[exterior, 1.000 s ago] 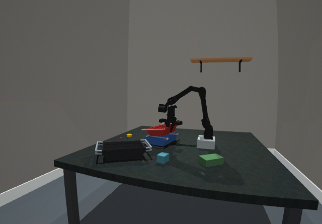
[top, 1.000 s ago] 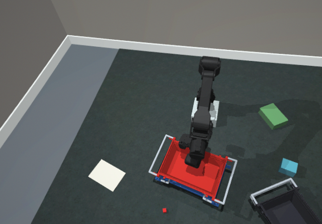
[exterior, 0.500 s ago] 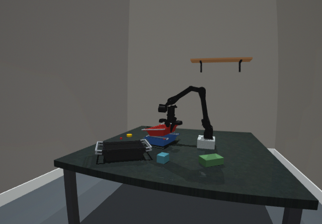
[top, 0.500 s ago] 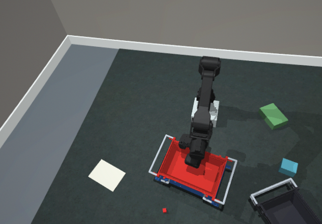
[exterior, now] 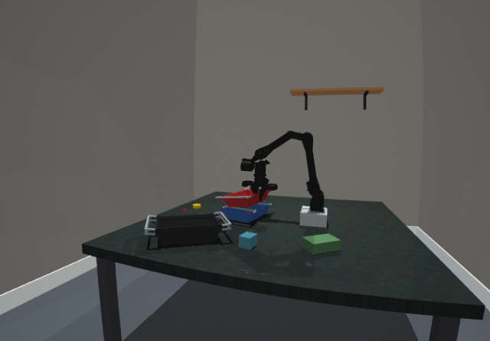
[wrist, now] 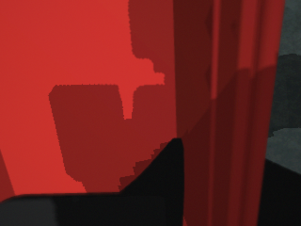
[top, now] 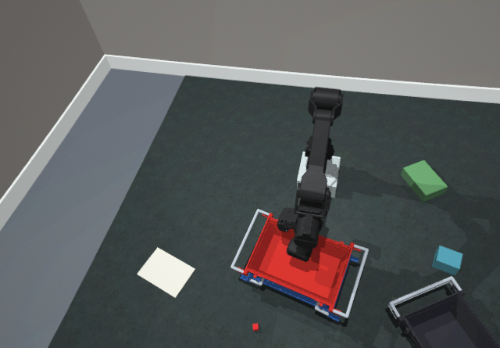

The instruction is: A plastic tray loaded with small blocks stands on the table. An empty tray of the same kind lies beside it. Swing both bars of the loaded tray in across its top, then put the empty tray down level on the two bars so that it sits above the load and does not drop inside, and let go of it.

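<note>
The red empty tray [top: 278, 260] [exterior: 240, 200] [wrist: 85, 42] is over the blue tray [top: 288, 291] [exterior: 243, 215], its own two wire bars swung outward. It looks nearly level; whether it rests fully on the bars below cannot be told. The blue tray stands on the table. Ends of its grey bars [top: 255, 281] show at the near long side, inward of its ends; the load inside is hidden. My gripper [top: 305, 240] [exterior: 259, 195] [wrist: 195, 146] points down and is shut on the red tray's long wall nearest the arm base, one finger inside and one outside.
A black tray [top: 442, 328] [exterior: 187, 232] with grey bars, a light blue block [top: 448, 258] [exterior: 247, 240] and a green block [top: 423, 178] [exterior: 321, 243] stand on one side. A tiny red cube [top: 255, 327] [exterior: 184, 211] and a cream sheet [top: 166, 271] lie on the table.
</note>
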Robot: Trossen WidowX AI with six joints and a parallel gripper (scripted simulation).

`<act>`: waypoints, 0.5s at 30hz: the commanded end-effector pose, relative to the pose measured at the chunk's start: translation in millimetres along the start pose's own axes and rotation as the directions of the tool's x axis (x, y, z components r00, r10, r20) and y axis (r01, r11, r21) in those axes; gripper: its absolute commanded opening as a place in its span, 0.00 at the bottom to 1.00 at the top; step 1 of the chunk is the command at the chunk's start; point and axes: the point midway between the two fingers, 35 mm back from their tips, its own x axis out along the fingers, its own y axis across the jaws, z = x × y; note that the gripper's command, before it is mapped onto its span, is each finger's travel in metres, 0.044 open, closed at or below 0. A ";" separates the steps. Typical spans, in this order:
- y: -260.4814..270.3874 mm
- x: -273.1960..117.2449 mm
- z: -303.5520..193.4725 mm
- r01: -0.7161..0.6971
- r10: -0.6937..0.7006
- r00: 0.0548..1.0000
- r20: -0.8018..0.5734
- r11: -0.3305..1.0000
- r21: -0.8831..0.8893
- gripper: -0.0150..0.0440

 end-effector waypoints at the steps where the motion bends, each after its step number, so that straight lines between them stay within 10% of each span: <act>1: -6.1 5.4 0.1 0.030 -0.030 1.000 -0.001 1.000 0.003 0.25; 15: -8.3 13.6 0.1 0.031 -0.031 1.000 -0.001 1.000 0.003 0.25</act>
